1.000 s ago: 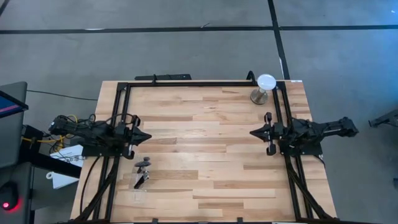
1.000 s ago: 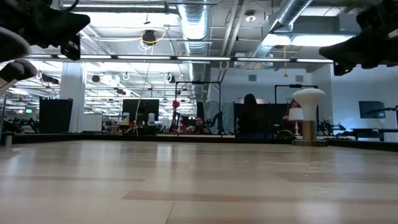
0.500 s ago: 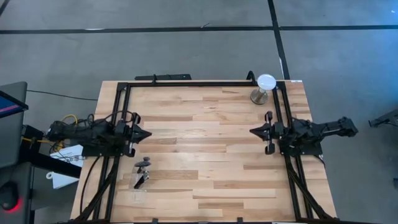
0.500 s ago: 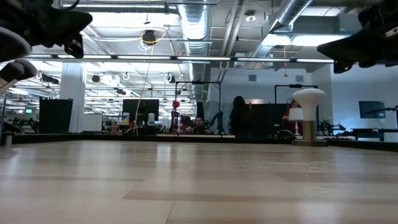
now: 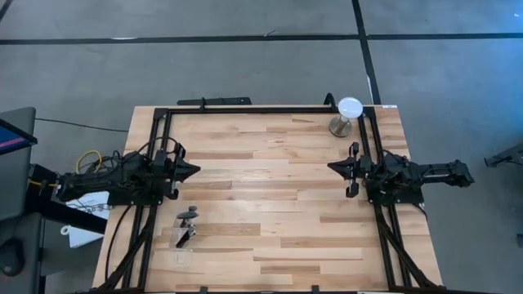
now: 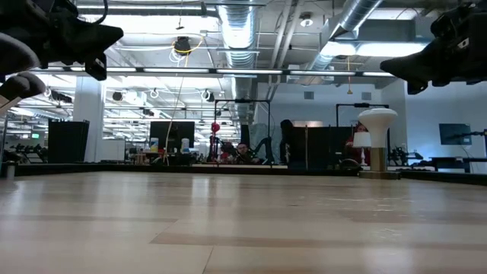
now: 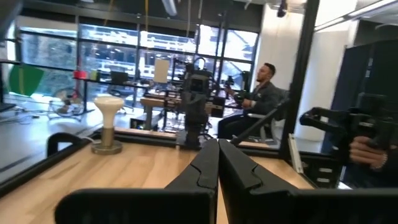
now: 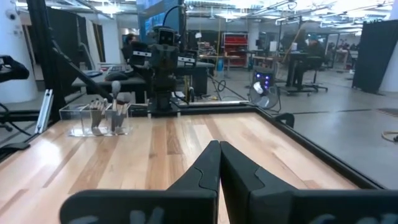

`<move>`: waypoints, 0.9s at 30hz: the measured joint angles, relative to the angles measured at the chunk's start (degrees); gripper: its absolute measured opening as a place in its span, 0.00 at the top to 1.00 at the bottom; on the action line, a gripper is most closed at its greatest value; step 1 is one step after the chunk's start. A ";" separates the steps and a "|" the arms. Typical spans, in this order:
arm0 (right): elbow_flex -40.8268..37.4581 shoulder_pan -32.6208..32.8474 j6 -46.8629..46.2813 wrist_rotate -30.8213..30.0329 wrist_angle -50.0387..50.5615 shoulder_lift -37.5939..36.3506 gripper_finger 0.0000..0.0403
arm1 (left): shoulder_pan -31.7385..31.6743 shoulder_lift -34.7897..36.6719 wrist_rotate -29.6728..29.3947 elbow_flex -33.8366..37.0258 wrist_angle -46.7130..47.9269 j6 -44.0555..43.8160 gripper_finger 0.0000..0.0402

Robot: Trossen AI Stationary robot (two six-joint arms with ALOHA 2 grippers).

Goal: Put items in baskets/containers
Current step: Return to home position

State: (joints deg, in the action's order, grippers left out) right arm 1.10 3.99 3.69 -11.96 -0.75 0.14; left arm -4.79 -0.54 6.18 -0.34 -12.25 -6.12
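Several dark-handled makeup brushes [image 5: 187,225] sit near the table's left near part. In the right wrist view the brushes [image 8: 107,104] stand upright inside a clear plastic container [image 8: 76,122] that rests on the wood. My left gripper [image 5: 194,170] hovers shut above the table, on the far side of the brushes and apart from them; its fingers meet in its wrist view [image 7: 217,152]. My right gripper [image 5: 331,167] hovers shut at the table's right side [image 8: 219,152], pointing toward the left arm.
A round white disc on a metal stand [image 5: 347,115] stands at the far right corner. A black frame rail [image 5: 261,109] runs around the table. People sit and move in the room beyond [image 7: 261,99]. Bare wood lies between the two arms [image 5: 261,188].
Both grippers have moved a little toward the table's far edge while staying shut and raised. The left arm has swung slightly. A person in the background of the low view has walked to the left. The brushes have stayed put.
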 joint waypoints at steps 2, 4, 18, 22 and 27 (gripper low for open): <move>0.01 -0.02 -0.22 -0.01 0.00 0.00 1.00 | 0.42 0.00 0.34 0.00 0.00 -0.16 0.99; 0.00 0.00 -0.29 -0.01 0.02 0.00 1.00 | 0.50 0.00 0.27 0.00 -0.02 -0.16 0.99; 0.00 0.02 -0.69 -0.03 0.04 0.00 1.00 | 0.49 0.00 0.11 0.00 -0.66 -0.38 0.99; 0.00 0.02 -0.69 -0.03 0.05 0.00 1.00 | 0.49 0.00 0.11 0.00 -0.67 -0.38 0.99; 0.00 0.02 -0.69 -0.03 0.05 0.00 1.00 | 0.49 0.00 0.11 0.00 -0.68 -0.38 0.99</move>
State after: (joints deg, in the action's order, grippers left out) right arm 1.10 4.01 3.01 -11.99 -0.70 0.14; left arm -4.29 -0.54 6.28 -0.34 -12.93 -6.50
